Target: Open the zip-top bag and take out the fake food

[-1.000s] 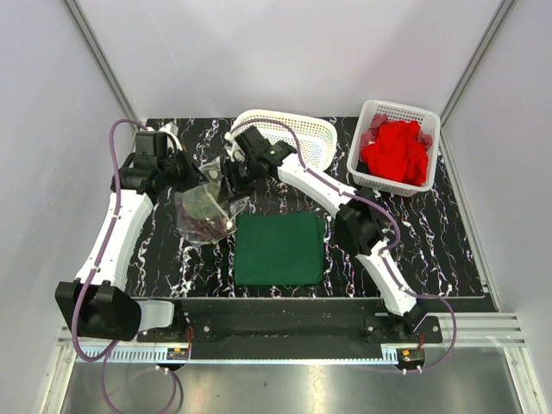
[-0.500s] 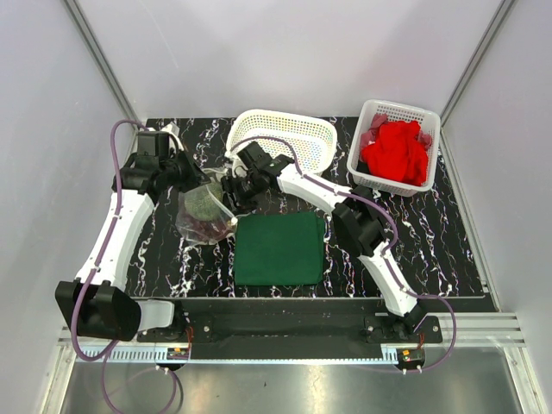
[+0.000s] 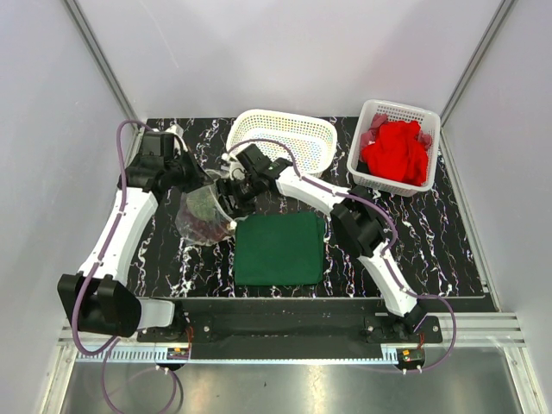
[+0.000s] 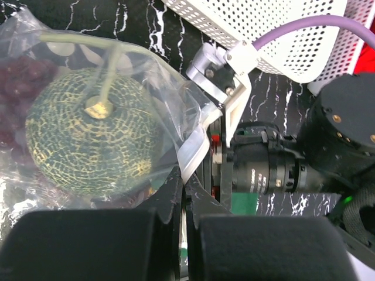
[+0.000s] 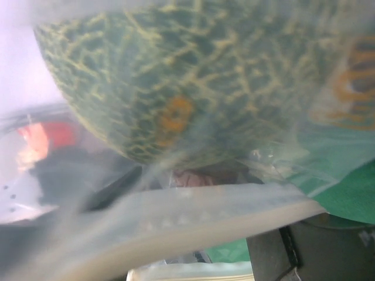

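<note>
Melon sits inside the zip-top bag; we see left tool clamped on its mouth and right tool part open beside it.

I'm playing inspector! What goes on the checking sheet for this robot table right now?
Surface: black marbled table, dark green cloth lying flat on it.
Job's things: zip-top bag holds a toy melon and dark red berries; no food seen outside it.
Clutter: oval white basket; rectangular white basket holding a red cloth.
Grippers: left gripper pinches the bag's edge; right gripper at the bag's edge, part open.
Cables: purple cable along each arm.
Surroundings: plain white walls.
</note>
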